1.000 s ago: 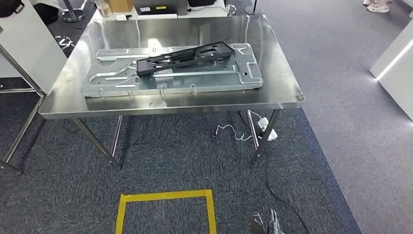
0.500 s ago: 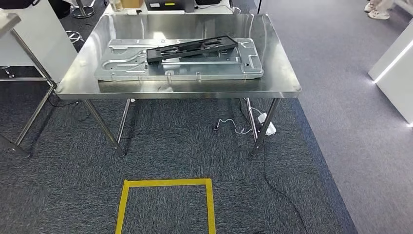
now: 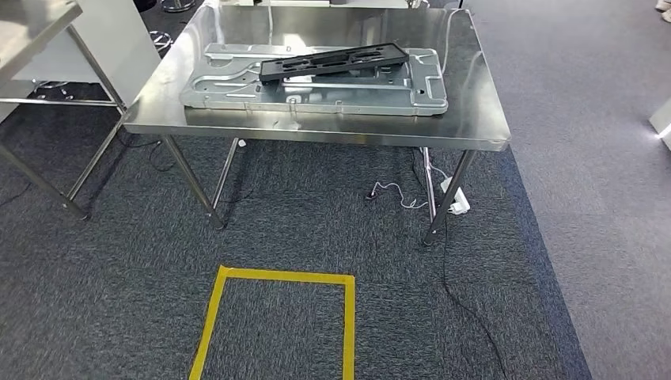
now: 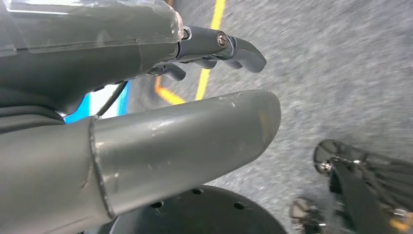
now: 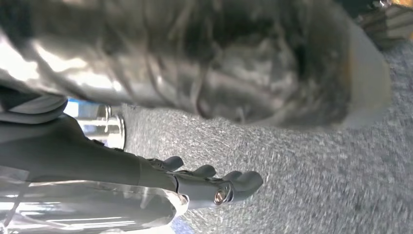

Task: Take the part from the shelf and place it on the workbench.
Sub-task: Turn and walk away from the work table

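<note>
The workbench (image 3: 475, 119) is a table of polished steel with thin round legs, and it stands on grey carpet (image 3: 119, 277) with a rough, short pile. On its top lies a large flat plate (image 3: 237, 91) of pale pressed metal, with ribs and cut-outs, along the near edge. The part (image 3: 336, 62), a long black frame of matte plastic with openings, lies across this plate, nearer to the far right corner, slightly slanted. A square outline of yellow tape (image 3: 212, 317) is stuck on the carpet in front of the workbench. The left hand (image 4: 160, 112) hangs above the carpet; its fingers (image 4: 243, 48) are apart and grasp nothing. The right hand (image 5: 160, 180) is also released, its dark fingers (image 5: 238, 183) stretched out over the carpet.
</note>
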Controlling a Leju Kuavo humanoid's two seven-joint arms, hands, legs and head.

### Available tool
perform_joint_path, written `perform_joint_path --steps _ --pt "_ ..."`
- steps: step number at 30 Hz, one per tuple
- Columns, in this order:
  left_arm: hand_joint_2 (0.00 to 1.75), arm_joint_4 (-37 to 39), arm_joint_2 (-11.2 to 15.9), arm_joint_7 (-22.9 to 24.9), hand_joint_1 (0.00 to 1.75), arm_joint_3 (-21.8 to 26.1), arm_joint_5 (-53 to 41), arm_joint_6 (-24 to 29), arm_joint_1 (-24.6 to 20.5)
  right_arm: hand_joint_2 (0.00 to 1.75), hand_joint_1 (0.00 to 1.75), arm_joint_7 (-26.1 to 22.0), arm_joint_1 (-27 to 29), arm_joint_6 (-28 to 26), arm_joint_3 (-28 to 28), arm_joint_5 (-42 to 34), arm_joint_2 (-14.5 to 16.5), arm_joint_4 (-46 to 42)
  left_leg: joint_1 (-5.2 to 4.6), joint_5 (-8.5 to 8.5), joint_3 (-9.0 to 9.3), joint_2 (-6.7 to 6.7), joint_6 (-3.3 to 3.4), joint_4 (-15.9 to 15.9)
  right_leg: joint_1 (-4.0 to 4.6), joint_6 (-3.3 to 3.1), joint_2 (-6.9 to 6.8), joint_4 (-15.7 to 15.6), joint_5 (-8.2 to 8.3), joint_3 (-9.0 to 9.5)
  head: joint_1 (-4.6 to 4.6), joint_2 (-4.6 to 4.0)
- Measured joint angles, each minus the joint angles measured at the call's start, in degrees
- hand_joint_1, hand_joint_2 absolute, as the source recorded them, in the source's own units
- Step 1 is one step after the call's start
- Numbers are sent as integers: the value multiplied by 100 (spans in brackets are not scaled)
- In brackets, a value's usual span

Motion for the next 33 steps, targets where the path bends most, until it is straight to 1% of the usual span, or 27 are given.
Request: perform_joint_path --steps 2,3,4,5,6,7,8,9,10,11,12,13,14,16,17,18,19,20,21,22,23,25,27,29,31,32,33 --pt "0 0 -4 -97 0 2 38 -2 0 0 0 21 9 106 -5 44 11 8 5 -351 -307 101 -37 737 36 -32 -165 14 16 -57 -1 0" --pt "0 0 -8 -164 0 4 66 1 -1 0 0 28 10 179 -5 85 12 12 7 -391 -358 122 -45 927 51 -36 -247 25 21 -80 -1 0" --pt "0 0 -13 -223 0 6 93 10 -3 0 0 34 6 266 -5 134 12 15 7 -318 -290 142 -43 893 63 -37 -325 38 22 -94 -1 0" --pt "0 0 -17 -254 0 8 103 27 -8 0 0 39 -1 349 -4 169 15 16 5 -167 -110 179 -29 642 72 -35 -396 51 22 -100 -1 0" --pt "0 0 -20 -261 0 9 100 45 -18 0 0 43 -10 424 -4 187 19 16 -3 5 146 262 -1 243 81 -32 -458 62 20 -98 -1 0" --pt "0 0 -21 -263 0 9 94 62 -33 0 0 46 -15 492 -4 198 25 16 -26 125 401 382 33 -169 96 -21 -516 73 15 -98 -1 0" --pt "0 0 -22 -266 0 9 88 71 -47 0 0 54 -19 540 -4 201 32 16 -51 200 575 485 74 -469 110 -1 -570 81 13 -95 2 0" --pt "0 0 -22 -269 0 9 94 68 -59 0 0 72 -24 581 -4 203 37 16 -76 218 661 558 114 -650 120 26 -621 88 14 -91 2 0" --pt "0 0 -23 -270 0 11 107 55 -65 0 0 98 -33 619 -4 207 45 16 -99 211 668 568 147 -712 128 57 -673 86 19 -87 5 0" --pt "0 0 -25 -269 0 17 122 40 -64 0 0 127 -48 657 -3 211 52 16 -97 226 642 519 185 -734 133 92 -725 79 24 -72 6 0" --pt "0 0 -32 -263 0 27 137 26 -61 0 0 162 -62 700 -3 219 59 16 -82 245 641 471 218 -774 127 130 -708 91 9 -62 5 0" --pt "0 0 -39 -253 0 38 144 22 -60 0 0 197 -68 741 -2 230 65 16 -64 277 642 417 256 -806 121 164 -606 157 -57 -85 7 0" --pt "0 0 -47 -242 0 46 146 33 -63 0 0 224 -65 781 -2 242 67 16 -44 313 637 364 296 -837 113 194 -449 342 -195 -166 7 0" --pt "0 0 -56 -223 0 55 145 58 -71 0 0 257 -48 841 -2 268 68 16 -37 364 595 253 351 -846 89 226 -127 1039 -597 -497 8 0" --pt "0 0 -59 -217 0 58 144 64 -71 0 0 262 -43 861 -2 277 68 16 -40 378 569 189 362 -837 82 235 -65 1415 -750 -677 7 0" --pt "0 0 -61 -213 0 64 144 66 -68 0 0 269 -40 870 -2 284 68 16 -43 385 550 118 364 -824 75 244 -42 1650 -791 -791 8 0" --pt "0 0 -63 -210 0 71 146 67 -64 0 0 281 -36 875 -2 289 68 16 -44 388 538 41 362 -806 68 248 -31 1671 -708 -806 7 0" --pt "0 0 -65 -210 0 79 155 68 -61 0 0 293 -32 877 -2 296 67 16 -44 386 533 -42 357 -785 61 244 -12 1465 -520 -713 8 0" --pt "0 0 -69 -209 0 86 168 67 -61 0 0 304 -26 878 -2 301 65 16 -42 382 528 -123 349 -762 54 231 54 1094 -279 -546 9 0" --pt "0 1 -75 -200 0 93 180 56 -62 0 0 310 -17 874 -2 300 62 18 -47 376 515 -193 331 -737 49 208 183 711 -103 -377 8 0" --pt "0 1 -56 -175 0 98 191 16 -64 0 0 301 -10 866 -2 286 59 20 -50 371 491 -259 305 -709 46 187 297 397 5 -251 9 0" --pt "0 1 72 -116 0 107 186 -191 -35 0 0 257 -9 843 -7 224 55 25 -37 384 429 -360 223 -684 59 147 419 163 20 -178 8 0" --pt "0 -1 280 -87 0 108 162 -457 42 0 0 221 -24 831 -16 172 59 25 -16 400 390 -422 133 -684 58 90 309 116 45 -166 8 0" --pt "0 -6 442 -83 0 107 139 -581 103 0 0 215 -12 825 -24 159 62 25 -23 253 280 -254 78 -469 35 10 165 52 80 -138 4 0" --pt "0 -11 550 -81 0 107 130 -593 120 0 0 216 14 820 -30 156 62 26 -21 -99 -29 9 40 162 40 -38 -3 30 84 -136 1 0" --pt "0 -13 588 -80 0 107 128 -591 124 0 0 216 22 819 -34 155 62 26 -14 -260 -213 72 19 534 48 -47 -94 33 79 -141 1 0" --pt "0 -15 626 -80 0 107 127 -590 130 0 0 216 23 819 -39 155 62 27 -8 -340 -339 108 0 799 55 -50 -183 37 73 -145 1 0"
